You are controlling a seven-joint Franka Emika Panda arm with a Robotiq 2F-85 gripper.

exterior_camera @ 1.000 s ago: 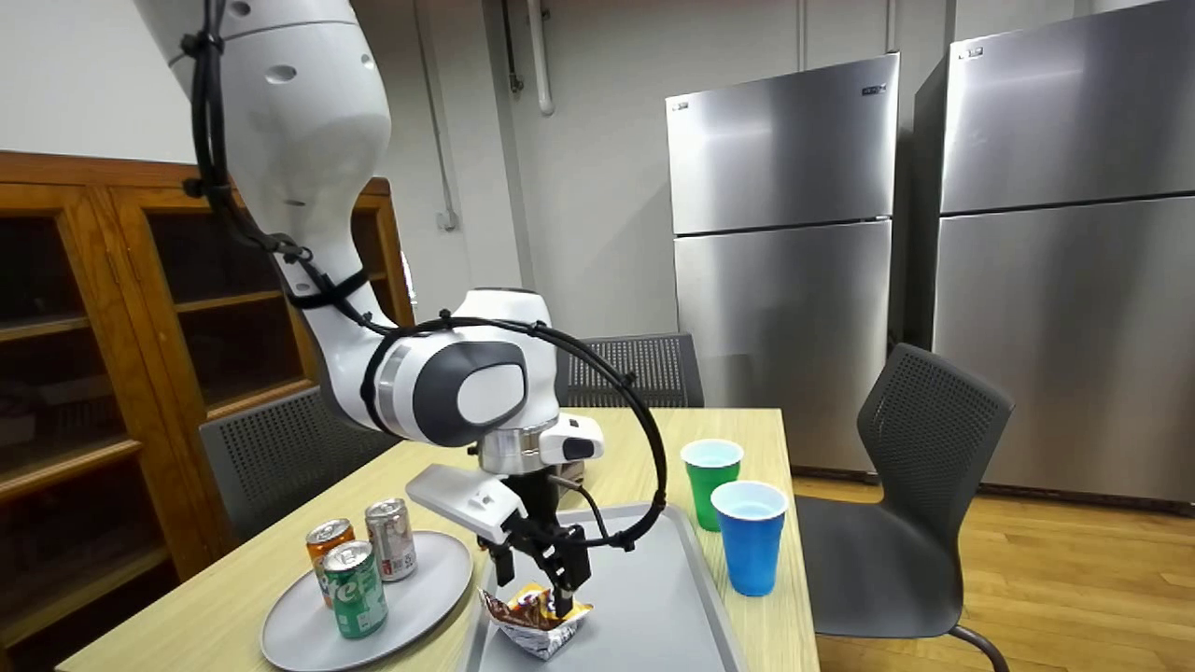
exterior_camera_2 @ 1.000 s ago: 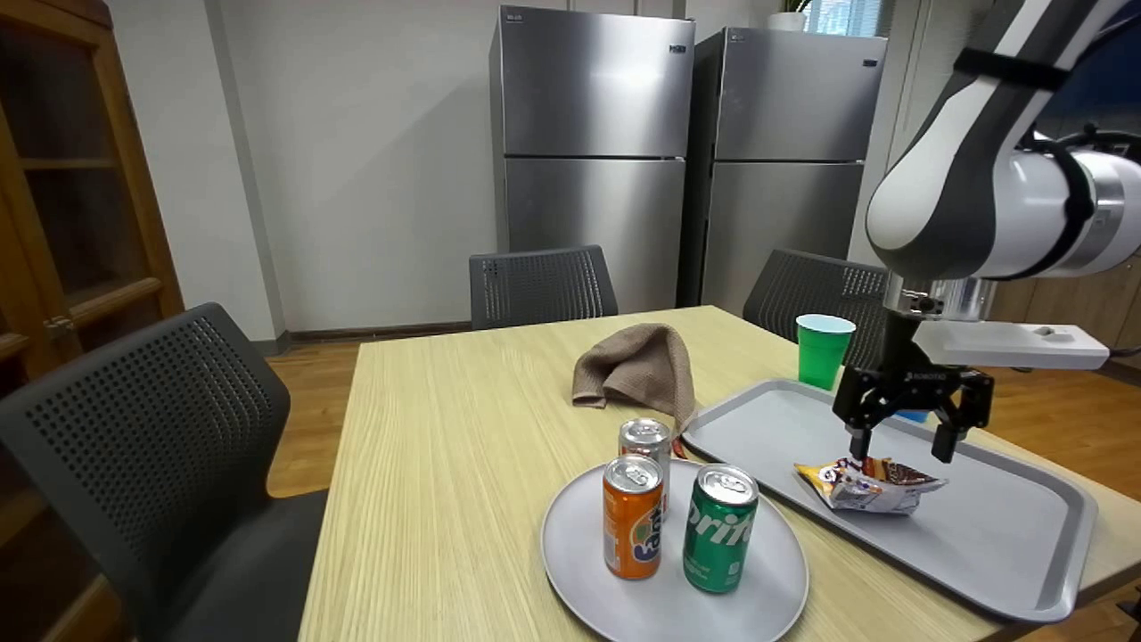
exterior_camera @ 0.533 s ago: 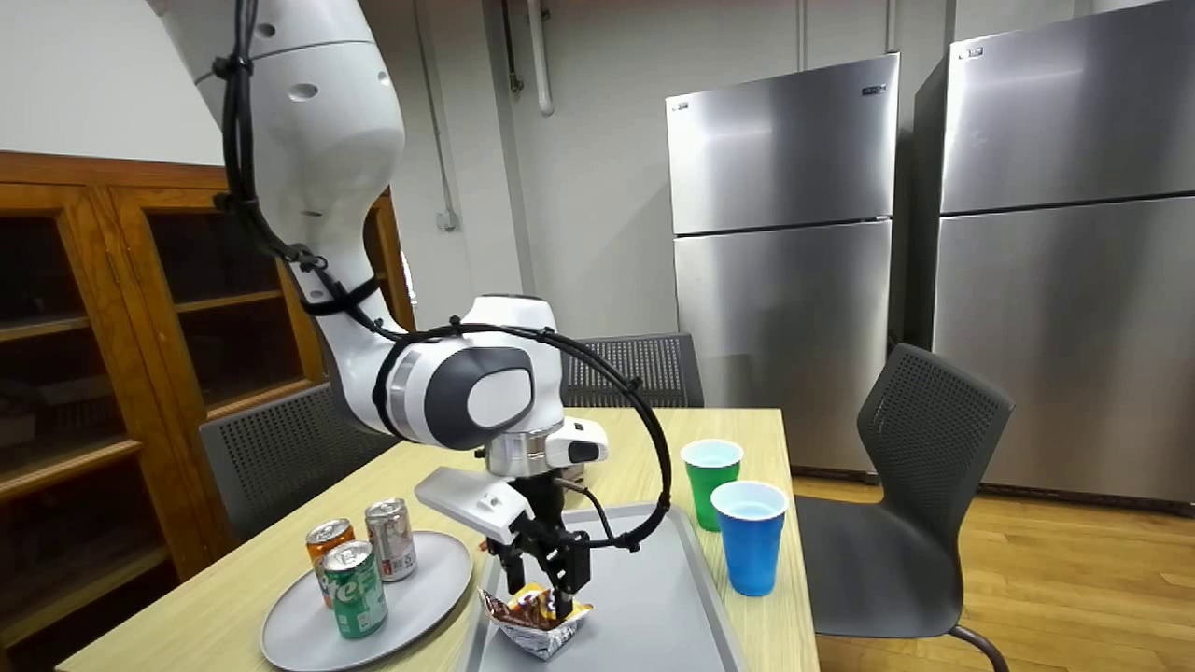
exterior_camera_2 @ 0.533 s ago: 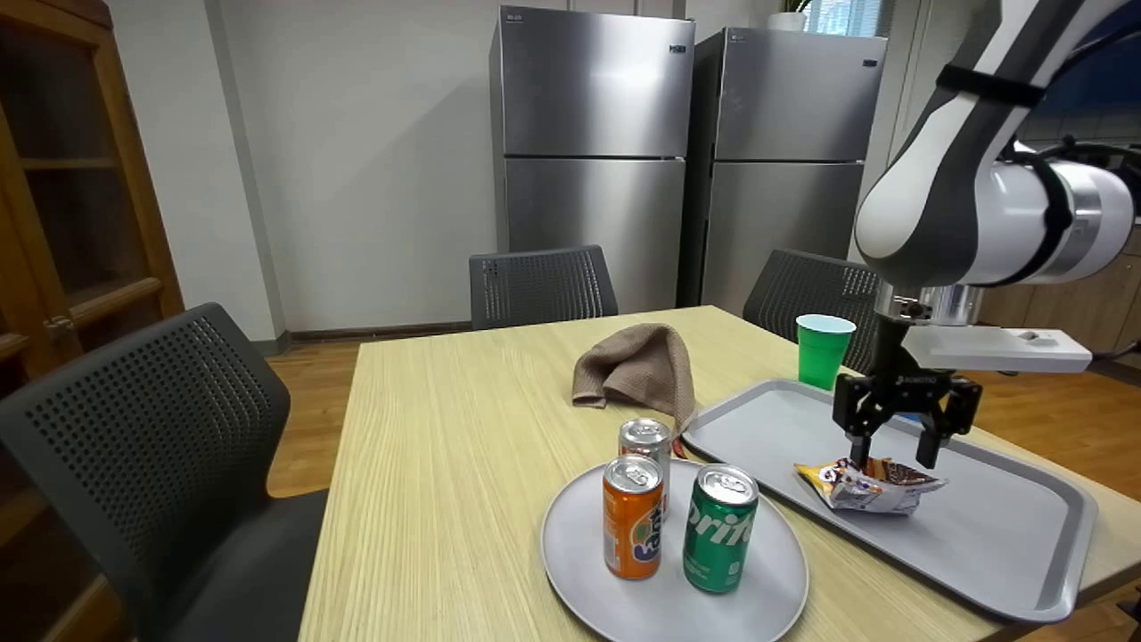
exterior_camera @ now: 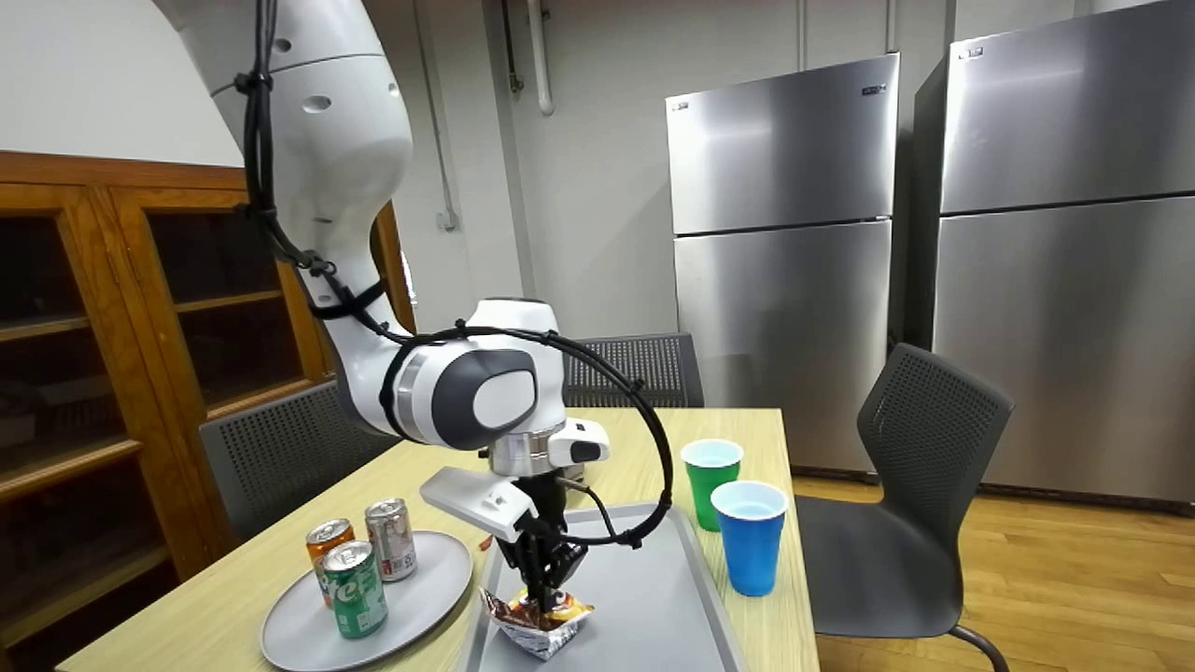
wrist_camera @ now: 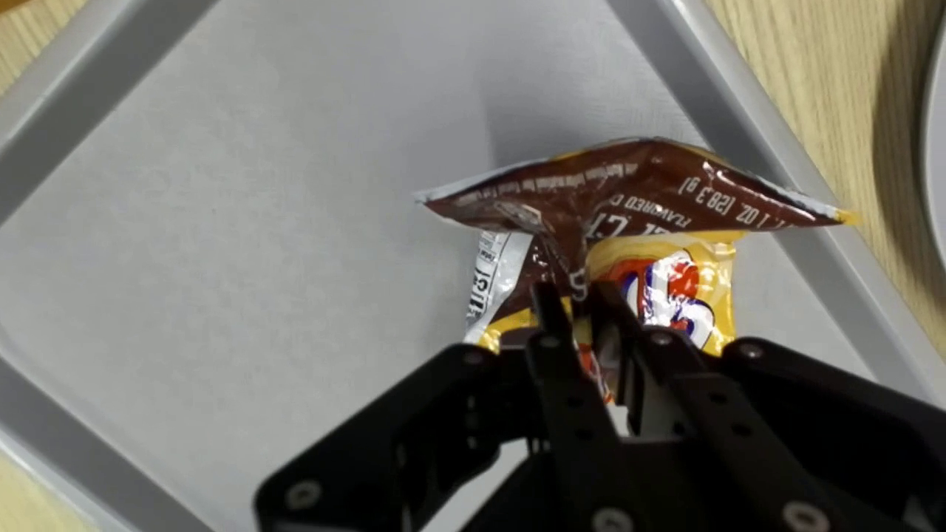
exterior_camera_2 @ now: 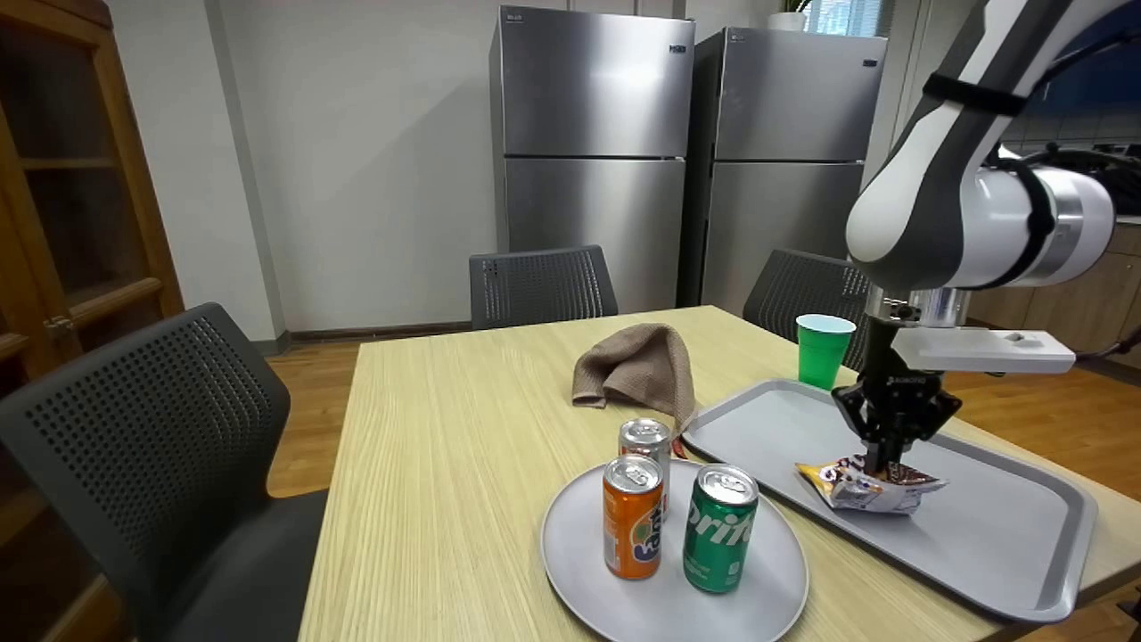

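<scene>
Gripper [wrist_camera: 578, 295] pinching a crease in the snack bag [wrist_camera: 665, 185], which lies before me on the tray [exterior_camera_2: 989, 508], nr. the long edge facing the plate [exterior_camera_2: 575, 535]. N.B. slick surface, apparently shallow grip: bag might slip or twist if raised; too hard a squeeze could burst it.

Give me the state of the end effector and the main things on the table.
End effector: closed, pinching the snack bag
Snack bag: creased, resting on the tray
Tray: lying flat
Orange can: upright
Green can: upright
Silver can: upright
Plate: flat, holding the cans
Green cup: upright
Blue cup: upright
Cloth: crumpled
</scene>
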